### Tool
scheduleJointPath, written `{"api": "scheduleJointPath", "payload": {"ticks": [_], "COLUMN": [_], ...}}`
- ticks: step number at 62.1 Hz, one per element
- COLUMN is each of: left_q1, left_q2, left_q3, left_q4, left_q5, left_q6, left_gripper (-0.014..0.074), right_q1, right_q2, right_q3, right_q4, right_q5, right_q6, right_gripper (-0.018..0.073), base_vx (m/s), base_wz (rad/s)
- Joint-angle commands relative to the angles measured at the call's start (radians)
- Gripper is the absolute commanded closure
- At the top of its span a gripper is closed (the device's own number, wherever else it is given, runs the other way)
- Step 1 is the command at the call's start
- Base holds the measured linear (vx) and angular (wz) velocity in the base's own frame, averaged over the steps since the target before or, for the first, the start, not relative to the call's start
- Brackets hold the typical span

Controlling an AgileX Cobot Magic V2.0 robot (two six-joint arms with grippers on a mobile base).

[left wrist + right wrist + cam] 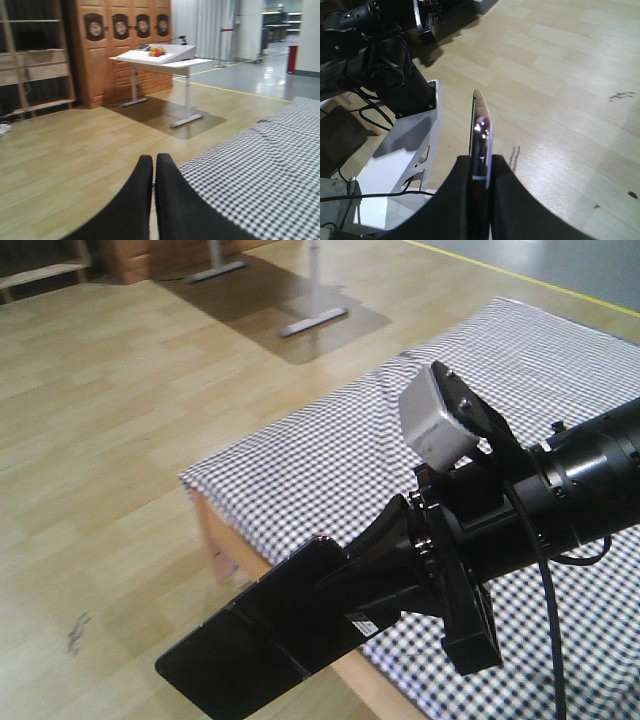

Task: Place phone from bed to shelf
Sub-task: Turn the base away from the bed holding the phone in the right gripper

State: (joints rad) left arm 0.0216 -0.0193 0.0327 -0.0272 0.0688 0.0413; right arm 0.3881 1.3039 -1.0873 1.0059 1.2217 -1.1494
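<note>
The phone point(262, 640), a glossy black slab, hangs in the air over the wooden floor beyond the near corner of the bed point(330, 470). My right gripper point(345, 590) is shut on its inner end. From the right wrist the phone point(481, 125) shows edge-on, pinkish rim up, pinched between the two black fingers point(465, 172); the right gripper point(480, 161) points at the floor. My left gripper point(154, 161) is shut with nothing in it, beside the bed's checked sheet point(260, 170). The light wood shelf point(30, 65) stands far off at the left, by the wall.
A brown wooden cabinet point(120, 45) and a white desk on metal legs point(160, 57) stand across the floor. The desk's feet point(312, 322) show in the front view. The robot's white base point(405, 160) and black left arm point(380, 50) lie close beside the phone.
</note>
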Motion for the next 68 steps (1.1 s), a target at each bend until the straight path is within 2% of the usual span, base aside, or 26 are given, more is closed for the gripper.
{"api": "scheduleJointPath", "payload": {"ticks": [1,68], "left_q1": [0.000,0.000], "left_q2": [-0.007,-0.007], "left_q3": [-0.025,-0.025], "left_q4": [-0.010,-0.010], "left_q5": [-0.075,-0.075], "left_q6": [-0.009,-0.009], "left_gripper": [0.0595,0.0595], "right_q1": [-0.001,-0.001], "right_q2": [-0.030,-0.030], "right_q3": [-0.026,-0.026], "right_q4": [0.082,0.082], "right_q5": [0.065,0.065], "right_q6": [-0.010,-0.010], "right_gripper": [0.0561,0.0561], "base_vx": [-0.14,-0.14], "base_wz": [0.56,0.54]}}
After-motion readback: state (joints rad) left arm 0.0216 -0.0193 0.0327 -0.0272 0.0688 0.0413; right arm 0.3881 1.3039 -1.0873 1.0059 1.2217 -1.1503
